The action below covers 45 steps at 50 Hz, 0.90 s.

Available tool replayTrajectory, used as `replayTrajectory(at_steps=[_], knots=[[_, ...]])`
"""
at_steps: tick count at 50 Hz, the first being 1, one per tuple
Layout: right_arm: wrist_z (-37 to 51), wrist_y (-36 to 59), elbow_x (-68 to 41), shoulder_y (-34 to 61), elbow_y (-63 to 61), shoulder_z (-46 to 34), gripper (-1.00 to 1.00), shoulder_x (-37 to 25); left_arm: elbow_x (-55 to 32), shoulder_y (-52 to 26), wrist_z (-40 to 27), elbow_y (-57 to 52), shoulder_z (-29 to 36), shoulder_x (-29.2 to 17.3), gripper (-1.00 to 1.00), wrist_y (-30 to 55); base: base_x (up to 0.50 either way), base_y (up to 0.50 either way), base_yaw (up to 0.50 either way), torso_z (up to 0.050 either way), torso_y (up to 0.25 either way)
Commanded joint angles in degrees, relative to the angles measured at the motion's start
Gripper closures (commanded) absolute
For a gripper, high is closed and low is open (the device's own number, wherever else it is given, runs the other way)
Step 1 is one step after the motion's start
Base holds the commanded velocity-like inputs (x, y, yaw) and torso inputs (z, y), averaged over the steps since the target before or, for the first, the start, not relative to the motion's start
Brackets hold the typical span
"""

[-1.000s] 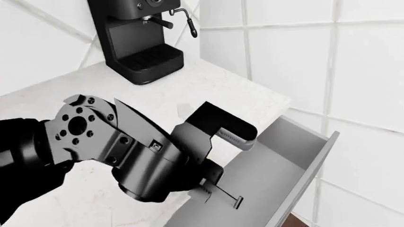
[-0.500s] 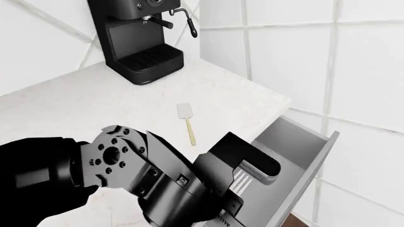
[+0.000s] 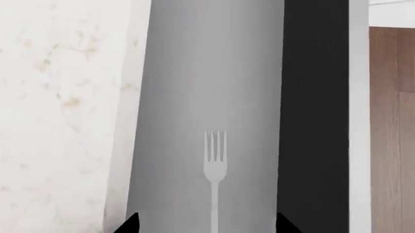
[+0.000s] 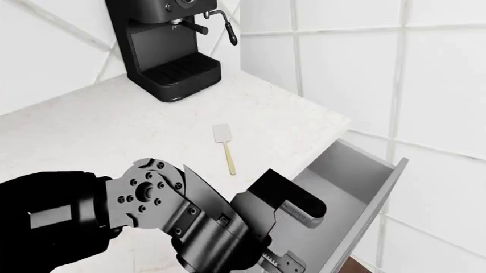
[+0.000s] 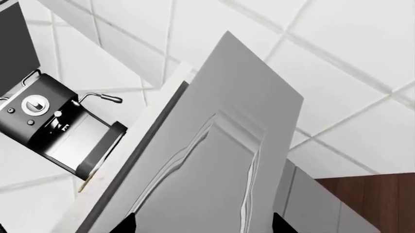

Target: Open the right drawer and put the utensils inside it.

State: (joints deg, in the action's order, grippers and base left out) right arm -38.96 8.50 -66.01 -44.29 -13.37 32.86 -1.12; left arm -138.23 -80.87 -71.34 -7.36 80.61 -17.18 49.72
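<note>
Now the right drawer (image 4: 357,187) stands pulled out from under the pale speckled table (image 4: 91,125), its plain grey inside showing in the head view. In the left wrist view the fork (image 3: 215,165) lies flat on the drawer's grey floor, tines pointing away from the camera, clear of both side walls. The left gripper (image 3: 207,224) is directly over the fork's handle, jaws spread, with only its two dark fingertips (image 3: 131,224) showing at the frame edge, one on either side of the handle and touching nothing.

From the head view the bulky black left arm (image 4: 152,216) fills the lower left and covers the near part of the drawer, so the fork cannot be made out there. The spatula (image 4: 224,145) lies on the table, whitish head toward the black coffee machine (image 4: 163,42) and yellow handle toward the drawer, well apart from both. White tiled wall (image 4: 365,68) rises behind the table.

The right wrist view shows a grey cabinet front, the coffee machine, tiled wall and a patch of brown wood floor (image 5: 370,199). Only two dark tips of the right gripper (image 5: 201,224) show, set apart with nothing between them.
</note>
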Motion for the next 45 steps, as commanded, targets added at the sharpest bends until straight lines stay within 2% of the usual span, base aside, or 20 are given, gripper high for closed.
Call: replayTrajectory(at_steps=[1,11,14,19,21,26,30,35,45], knots=[[-0.1,0.7,-0.2,-0.2,-0.7,0.8,-1.00,0.3,-3.3,-4.0,-2.2,-3.2,-1.5,-0.4,-1.00,-0.7,0.00,0.00,0.00,0.000,0.000],[-0.2,0.7,-0.2,-0.1,-0.8,0.8,-1.00,0.3,-9.8,-10.9,-4.8,-8.1,-5.4,-1.1,-1.00,-2.4,0.00,0.00,0.00,0.000,0.000],[-0.3,0.3,0.0,0.1,-0.1,0.2,-1.00,0.1,-8.9,-11.5,-4.1,-7.0,-5.9,-2.5,-1.00,-1.7,0.00,0.00,0.00,0.000,0.000],[0.1,0.0,0.2,0.5,0.6,-0.4,-1.00,-0.2,-3.5,-10.7,-1.0,1.7,-5.5,-5.4,-1.00,-0.3,0.00,0.00,0.00,0.000,0.000],[0.1,-0.2,0.2,0.4,0.4,-0.6,-1.00,-0.2,-0.7,-11.5,1.8,9.0,-6.3,-6.5,-1.00,-0.4,0.00,0.00,0.00,0.000,0.000],[0.4,-0.5,0.3,0.4,0.5,-1.0,-1.00,-0.4,3.7,-12.6,5.0,19.4,-7.0,-7.0,-1.00,-2.3,0.00,0.00,0.00,0.000,0.000],[0.1,-0.7,0.2,0.8,1.4,-1.2,-1.00,-0.7,6.9,-12.2,6.9,24.3,-6.5,-6.3,-1.00,-3.8,0.00,0.00,0.00,0.000,0.000],[0.7,-0.7,-0.1,0.5,0.9,-1.1,-1.00,-0.8,9.7,-12.4,9.6,31.3,-5.1,-3.3,-1.00,-3.7,0.00,0.00,0.00,0.000,0.000],[1.3,-0.7,0.2,0.6,0.4,-1.6,-1.00,-0.9,10.7,-11.3,13.5,39.8,-3.6,1.3,-1.00,-3.4,0.00,0.00,0.00,0.000,0.000]])
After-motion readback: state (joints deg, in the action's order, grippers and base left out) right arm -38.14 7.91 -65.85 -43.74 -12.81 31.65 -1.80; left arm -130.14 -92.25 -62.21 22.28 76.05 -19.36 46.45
